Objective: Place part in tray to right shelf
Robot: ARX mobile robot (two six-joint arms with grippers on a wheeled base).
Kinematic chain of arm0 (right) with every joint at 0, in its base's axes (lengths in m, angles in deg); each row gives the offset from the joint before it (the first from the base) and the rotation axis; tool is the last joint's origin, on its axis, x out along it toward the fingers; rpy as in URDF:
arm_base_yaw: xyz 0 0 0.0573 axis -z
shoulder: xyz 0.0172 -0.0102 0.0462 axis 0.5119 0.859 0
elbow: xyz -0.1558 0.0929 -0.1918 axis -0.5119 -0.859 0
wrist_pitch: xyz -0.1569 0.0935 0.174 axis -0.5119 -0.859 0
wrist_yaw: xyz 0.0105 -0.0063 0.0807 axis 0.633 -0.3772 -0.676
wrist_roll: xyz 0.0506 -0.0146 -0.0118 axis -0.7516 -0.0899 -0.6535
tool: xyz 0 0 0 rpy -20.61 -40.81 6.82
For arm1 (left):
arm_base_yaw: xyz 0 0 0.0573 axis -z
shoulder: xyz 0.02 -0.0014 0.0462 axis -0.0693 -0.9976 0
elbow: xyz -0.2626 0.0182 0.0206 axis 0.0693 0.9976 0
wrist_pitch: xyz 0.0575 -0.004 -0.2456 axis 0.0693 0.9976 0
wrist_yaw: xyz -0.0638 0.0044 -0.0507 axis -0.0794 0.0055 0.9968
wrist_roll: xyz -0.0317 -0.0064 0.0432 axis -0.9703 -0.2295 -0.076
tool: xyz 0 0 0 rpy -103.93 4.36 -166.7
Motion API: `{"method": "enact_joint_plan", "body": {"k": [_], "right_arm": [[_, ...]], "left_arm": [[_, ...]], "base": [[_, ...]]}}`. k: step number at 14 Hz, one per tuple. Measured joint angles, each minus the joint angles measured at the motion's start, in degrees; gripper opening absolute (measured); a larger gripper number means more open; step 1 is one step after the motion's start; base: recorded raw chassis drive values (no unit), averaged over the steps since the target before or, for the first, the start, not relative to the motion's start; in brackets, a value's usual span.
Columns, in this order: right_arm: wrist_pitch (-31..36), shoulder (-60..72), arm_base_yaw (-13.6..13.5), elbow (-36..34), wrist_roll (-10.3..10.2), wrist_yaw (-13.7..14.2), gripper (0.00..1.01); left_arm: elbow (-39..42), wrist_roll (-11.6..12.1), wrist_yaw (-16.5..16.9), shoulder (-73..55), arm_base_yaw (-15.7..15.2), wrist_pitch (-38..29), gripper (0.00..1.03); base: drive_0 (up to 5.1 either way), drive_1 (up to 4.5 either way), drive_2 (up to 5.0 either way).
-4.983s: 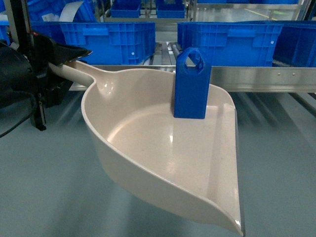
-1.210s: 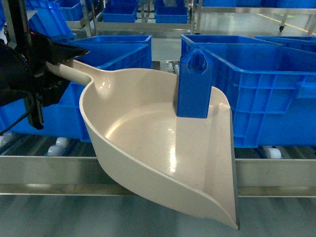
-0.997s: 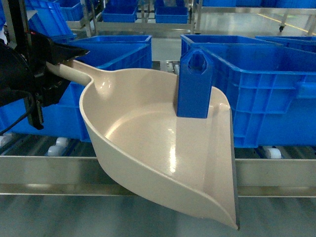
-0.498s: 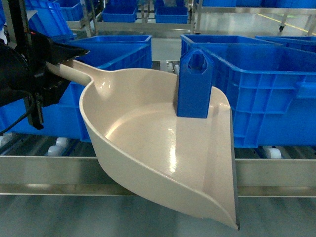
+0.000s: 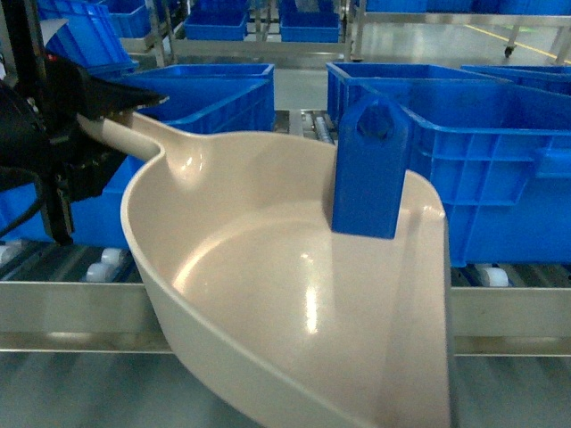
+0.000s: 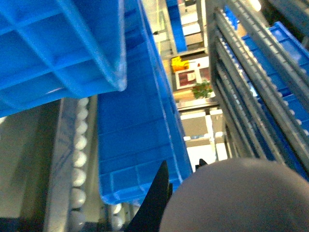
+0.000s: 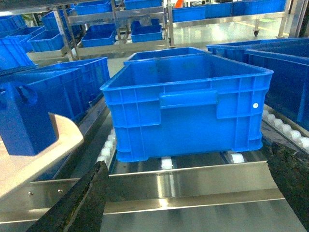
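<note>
Part, a small bright-blue plastic block with loop hole at top, stands upright inside the big beige plastic dustpan-shaped tray, against its far right wall near the front lip. Also visible at left edge of the right wrist view, sitting on the tray's cream wall.

Left gripper is clamped on the tray's long handle at upper left of the head view; black fingers closed around it, tray held in the air, tilted. Left wrist view blocked only at lower right by the tray's rounded underside, one dark fingertip beside it.

Right gripper: jaws wide apart, holding nothing, dark fingers at both lower corners of its own view. Not seen in the head view.

Stainless-steel flow rack shelf with shiny front rail and white rollers sits directly ahead, behind the tray. Large blue open-top crates rest on the rollers, just beyond the rail.
</note>
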Motion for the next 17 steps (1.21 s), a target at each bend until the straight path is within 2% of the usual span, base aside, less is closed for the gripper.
{"method": "enact_joint_plan", "body": {"k": [2, 4, 6, 8, 9, 10, 11, 12, 14, 15, 16, 17], "right_arm": [[0.04, 0.0, 0.0, 0.0, 0.0, 0.0, 0.98], [0.02, 0.0, 0.0, 0.0, 0.0, 0.0, 0.98], [0.02, 0.0, 0.0, 0.0, 0.0, 0.0, 0.98], [0.0, 0.0, 0.0, 0.0, 0.0, 0.0, 0.98], [0.0, 0.0, 0.0, 0.0, 0.0, 0.0, 0.98], [0.0, 0.0, 0.0, 0.0, 0.0, 0.0, 0.98], [0.02, 0.0, 0.0, 0.0, 0.0, 0.0, 0.98], [0.0, 0.0, 0.0, 0.0, 0.0, 0.0, 0.98], [0.0, 0.0, 0.0, 0.0, 0.0, -0.02, 0.98], [0.02, 0.0, 0.0, 0.0, 0.0, 0.0, 0.98], [0.02, 0.0, 0.0, 0.0, 0.0, -0.02, 0.98], [0.02, 0.0, 0.0, 0.0, 0.0, 0.0, 0.98]], "left_arm": [[-1.33, -2.82, -0.15, 3.48, -0.09, 0.85, 0.12], [-5.22, -4.55, -0.52, 5.79, -0.92, 2.51, 0.12], [-12.7, -5.86, -3.72, 6.82, -2.97, 11.32, 0.12], [-20.39, -4.92, -8.79, 5.51, -5.25, 21.33, 0.12], [-24.39, -3.72, -11.89, 4.22, -6.73, 25.2, 0.12], [-27.74, -2.82, -13.73, 2.62, -9.22, 27.74, 0.12], [-29.94, -1.38, -16.55, 1.46, -12.39, 30.23, 0.12], [-31.58, 0.33, -20.81, 0.81, -15.85, 33.48, 0.12], [-31.36, 6.29, -33.97, 1.73, -19.76, 36.81, 0.12], [-31.3, 10.78, -40.11, 2.54, -19.17, 35.56, 0.12], [-30.45, 15.74, -44.24, 4.42, -16.94, 34.03, 0.12], [-30.23, 19.67, -44.63, 6.14, -14.95, 33.33, 0.12]], "base": [[0.0, 0.0, 0.0], [0.0, 0.0, 0.0], [0.0, 0.0, 0.0], [0.0, 0.0, 0.0], [0.0, 0.0, 0.0], [0.0, 0.0, 0.0], [0.0, 0.0, 0.0], [0.0, 0.0, 0.0], [0.0, 0.0, 0.0], [0.0, 0.0, 0.0], [0.0, 0.0, 0.0], [0.0, 0.0, 0.0]]}}
